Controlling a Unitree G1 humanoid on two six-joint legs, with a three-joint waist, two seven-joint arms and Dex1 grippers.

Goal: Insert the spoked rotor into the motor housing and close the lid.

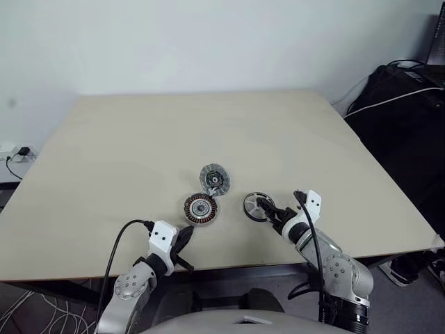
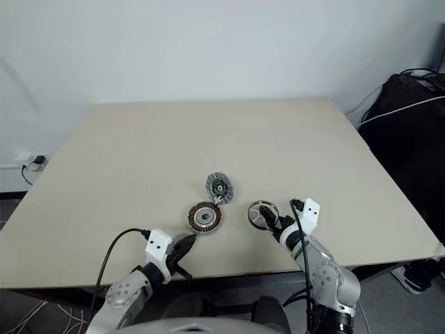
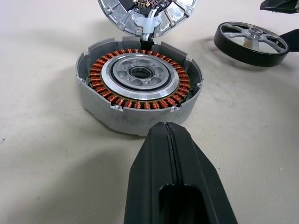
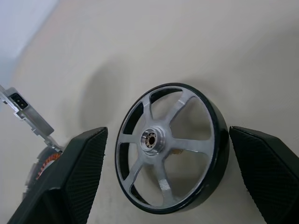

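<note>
no readable text, no labels (parts bear none)

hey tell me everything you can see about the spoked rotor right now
The spoked rotor is a small round wheel: pale silver metal spokes run from a central hub with a small bore out to a glossy black outer rim. It lies flat on the beige table, to the right of the motor housing and apart from it. The right gripper brackets it, one ribbed black finger on each side, jaws wide open with gaps showing, so nothing grips it yet.

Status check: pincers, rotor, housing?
Right pincer open, straddling spoked rotor, not gripped. Left pincer shut, near motor housing. Housing without rotor, lid open behind it. Nothing in the way.
</note>
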